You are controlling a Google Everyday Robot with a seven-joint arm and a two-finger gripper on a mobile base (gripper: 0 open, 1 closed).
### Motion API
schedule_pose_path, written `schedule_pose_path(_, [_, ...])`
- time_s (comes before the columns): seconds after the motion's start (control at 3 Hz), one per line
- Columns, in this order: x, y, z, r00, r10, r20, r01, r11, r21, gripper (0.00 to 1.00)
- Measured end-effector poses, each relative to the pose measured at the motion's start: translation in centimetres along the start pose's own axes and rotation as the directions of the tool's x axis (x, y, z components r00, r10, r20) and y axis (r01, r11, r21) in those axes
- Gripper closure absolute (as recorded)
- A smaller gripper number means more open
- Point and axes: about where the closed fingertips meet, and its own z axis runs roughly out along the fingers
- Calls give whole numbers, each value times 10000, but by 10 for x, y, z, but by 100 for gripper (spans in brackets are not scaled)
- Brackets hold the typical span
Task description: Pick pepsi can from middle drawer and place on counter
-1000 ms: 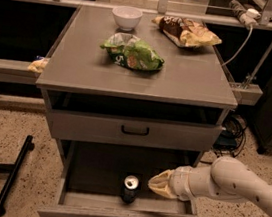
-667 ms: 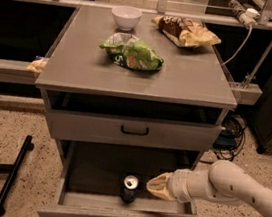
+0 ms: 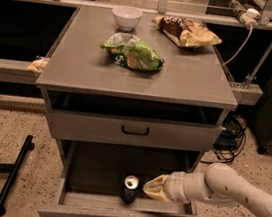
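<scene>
Claw (image 3: pixel 153 188) crept left over last 1 s, now just beside can (image 3: pixel 130 188), at its 3 o'clock, inside drawer (image 3: pixel 83 199). Spread or pressed: cannot tell. Can upright at drawer's 6 o'clock, by front wall, not lifted. My read: grasp next; counter (image 3: pixel 82 62) placement pending.

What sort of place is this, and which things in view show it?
Probably a robotics lab or test area: a robot arm's gripper is inside the open drawer beside the pepsi can, a green chip bag and a white bowl sit on the counter, and cables lie on the speckled floor.
</scene>
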Motion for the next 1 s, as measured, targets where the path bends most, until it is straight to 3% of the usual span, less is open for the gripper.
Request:
schedule_pose_path(0.33, [-1,-1,8,9992,-341,226,344,9993,-113,22])
schedule_pose_path(1.0, [-10,-16,35,9903,-1149,781,1181,9923,-381,24])
